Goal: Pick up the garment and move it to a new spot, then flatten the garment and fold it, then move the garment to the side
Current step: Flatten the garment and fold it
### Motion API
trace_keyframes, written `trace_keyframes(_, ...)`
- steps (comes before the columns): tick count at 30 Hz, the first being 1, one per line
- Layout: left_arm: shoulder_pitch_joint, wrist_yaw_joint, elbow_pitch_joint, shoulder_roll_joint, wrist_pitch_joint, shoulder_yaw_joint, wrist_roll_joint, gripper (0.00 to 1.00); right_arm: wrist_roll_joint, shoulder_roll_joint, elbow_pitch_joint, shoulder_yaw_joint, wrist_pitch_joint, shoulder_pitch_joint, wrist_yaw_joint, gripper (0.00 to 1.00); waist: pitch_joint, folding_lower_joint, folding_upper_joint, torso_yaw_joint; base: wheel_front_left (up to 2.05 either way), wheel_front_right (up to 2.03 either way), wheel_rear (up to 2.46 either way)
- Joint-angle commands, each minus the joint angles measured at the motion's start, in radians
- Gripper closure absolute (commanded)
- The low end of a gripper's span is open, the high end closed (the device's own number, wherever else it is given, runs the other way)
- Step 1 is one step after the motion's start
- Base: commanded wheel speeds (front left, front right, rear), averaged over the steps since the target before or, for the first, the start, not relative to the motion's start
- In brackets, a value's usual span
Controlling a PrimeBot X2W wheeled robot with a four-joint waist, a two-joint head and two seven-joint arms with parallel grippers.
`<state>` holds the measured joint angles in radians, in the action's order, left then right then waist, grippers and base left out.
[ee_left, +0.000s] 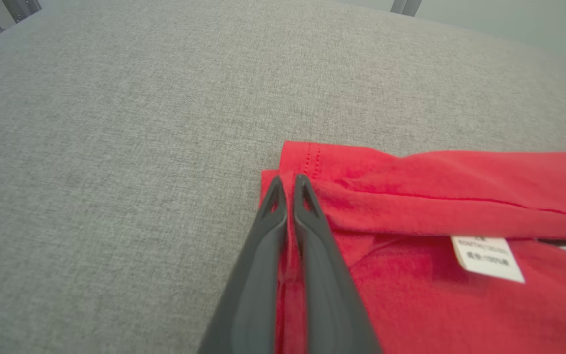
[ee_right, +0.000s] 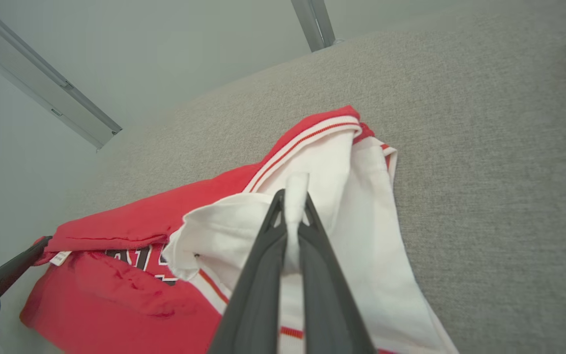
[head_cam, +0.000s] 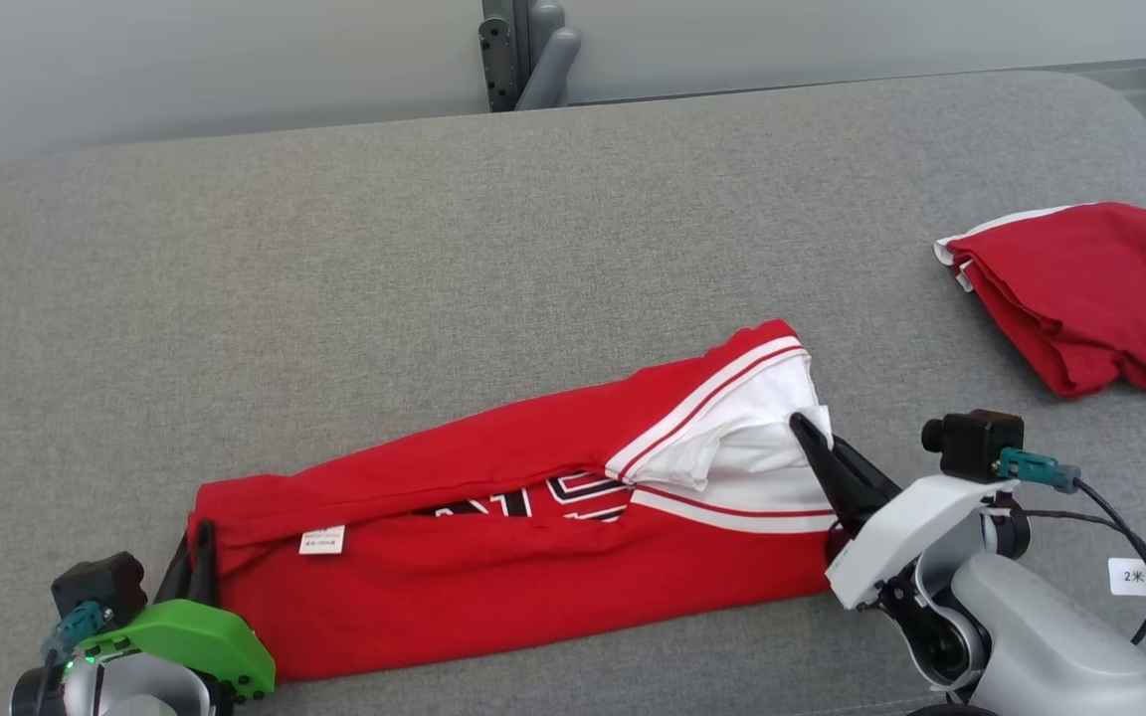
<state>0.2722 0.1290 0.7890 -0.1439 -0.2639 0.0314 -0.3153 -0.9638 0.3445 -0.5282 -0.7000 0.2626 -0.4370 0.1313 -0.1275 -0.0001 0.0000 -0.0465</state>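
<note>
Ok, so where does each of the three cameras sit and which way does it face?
Head view: on the head, looking down at the grey upholstered surface and red and white garment; left gripper lower left, right gripper lower right.
Left wrist view: on the left wrist, looking along its fingers, shut on the garment's red corner.
Right wrist view: on the right wrist, along fingers pinching white fabric.
Shared: both wrist views show the small white label.

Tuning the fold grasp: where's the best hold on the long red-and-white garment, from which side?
Pinch the garment at both short ends: red hem corner left, white fabric right. It lies as a long flat band, so probably come low from the near side, jaws across the thin layered edges.
</note>
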Motion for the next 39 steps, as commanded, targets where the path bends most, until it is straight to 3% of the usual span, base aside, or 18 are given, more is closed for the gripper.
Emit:
trace_keyframes(1,-0.018,0.002,-0.003,-0.006,0.000,0.004,-0.004,1.00,0.009,0.000,0.003,0.008,0.002,0.013,-0.001,1.00,0.003,0.0001,0.0000,-0.001,0.00,0.00,0.00)
trace_keyframes(9,-0.054,0.002,-0.015,0.002,0.000,-0.008,0.013,1.00,0.026,-0.009,-0.021,0.033,0.002,0.050,-0.001,1.00,0.010,0.0001,0.0000,0.008,0.00,0.00,0.00)
trace_keyframes(10,-0.059,0.002,-0.017,0.005,0.000,-0.008,0.016,0.83,0.030,-0.010,-0.028,0.035,0.002,0.050,-0.001,1.00,0.010,0.0001,0.0000,0.009,0.00,0.00,0.00)
trace_keyframes(11,-0.065,0.002,-0.020,0.007,0.000,-0.005,0.019,0.31,0.034,-0.011,-0.036,0.036,0.002,0.050,-0.001,0.68,0.011,0.0001,0.0000,0.011,0.00,0.00,0.00)
trace_keyframes(12,-0.068,0.002,-0.026,0.009,0.000,0.002,0.018,0.00,0.035,-0.014,-0.038,0.041,0.003,0.049,-0.001,0.09,0.011,0.0001,0.0000,0.012,0.00,0.00,0.00)
trace_keyframes(13,-0.076,0.002,-0.032,0.013,0.000,0.009,0.022,0.00,0.034,-0.018,-0.038,0.048,0.003,0.051,-0.001,0.00,0.013,0.0001,0.0000,0.013,0.00,0.00,0.00)
trace_keyframes(26,-0.225,-0.069,-0.297,0.078,0.000,0.166,0.121,0.00,0.139,-0.023,0.089,0.270,0.002,0.194,-0.001,0.00,0.046,0.0001,0.0000,0.030,0.00,0.00,0.00)
trace_keyframes(33,-0.209,-0.066,-0.349,0.092,0.000,0.152,0.156,0.00,0.235,-0.045,-0.030,0.285,0.002,0.147,-0.001,0.00,0.010,0.0001,0.0000,0.054,0.00,0.00,0.00)
trace_keyframes(39,-0.180,-0.083,-0.350,0.091,0.000,0.081,0.102,0.00,0.263,-0.068,-0.197,0.255,-0.024,0.046,-0.001,0.00,-0.031,0.0001,0.0000,0.089,0.00,0.00,0.00)
